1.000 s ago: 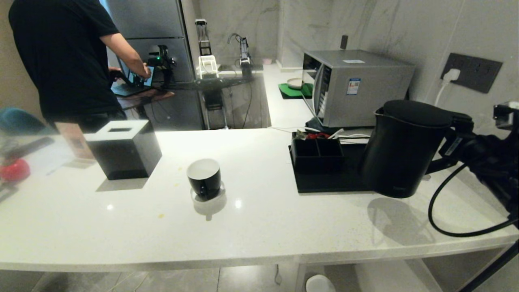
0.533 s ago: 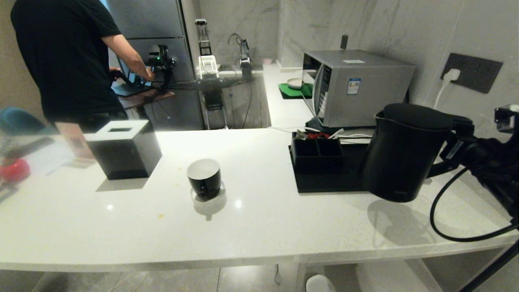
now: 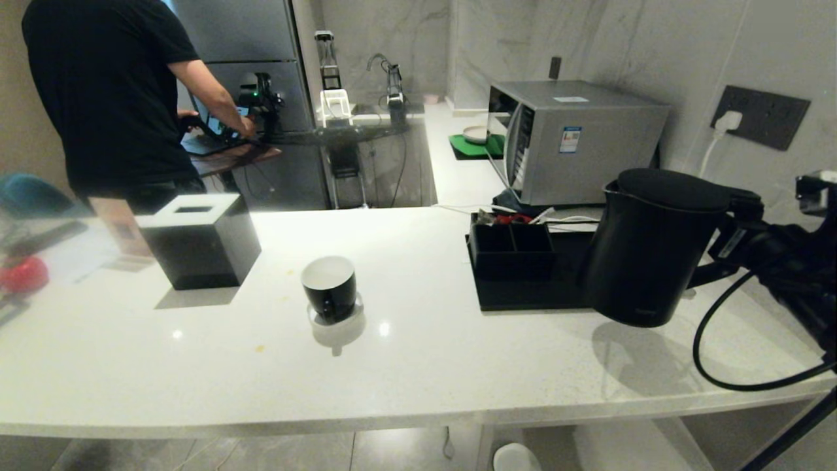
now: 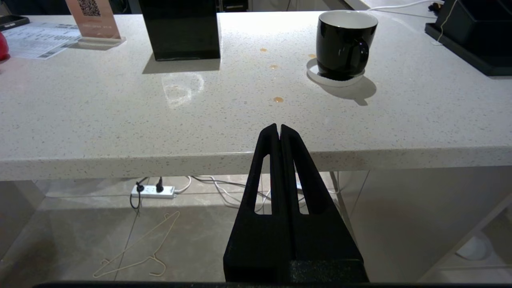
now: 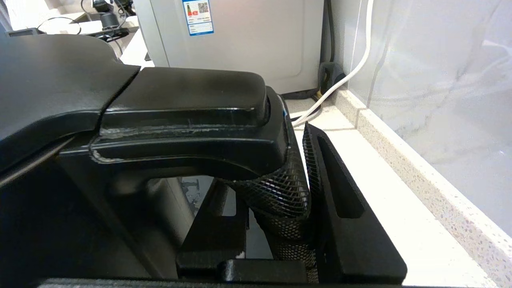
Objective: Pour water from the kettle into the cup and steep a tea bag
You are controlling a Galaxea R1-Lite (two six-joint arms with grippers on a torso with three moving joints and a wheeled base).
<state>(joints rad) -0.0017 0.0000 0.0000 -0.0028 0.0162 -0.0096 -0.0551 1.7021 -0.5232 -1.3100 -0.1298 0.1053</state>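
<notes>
Black and matte, the kettle (image 3: pixel 650 245), its handle pinched by the right gripper (image 5: pixel 298 176), now hangs slightly lower than a second ago, off the counter (image 3: pixel 418 366), so carrying toward the cup (image 3: pixel 329 286) likely comes next.

tissue box (image 3: pixel 199 239): far left of right pincer | organizer box (image 3: pixel 512 249): just left | microwave (image 3: pixel 575 139): behind | person (image 3: pixel 104 91): far back-left

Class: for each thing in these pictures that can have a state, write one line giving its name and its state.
Matte black plastic jug kettle: lid shut, lifted off the counter, tilted slightly.
Glossy black mug with white interior: upright on a white coaster, no tea bag in it.
Right tool: clamped on the kettle's handle.
Left tool: shut, empty, higher than the counter top.
Silver microwave oven: door ajar.
White wall plug: plugged in.
</notes>
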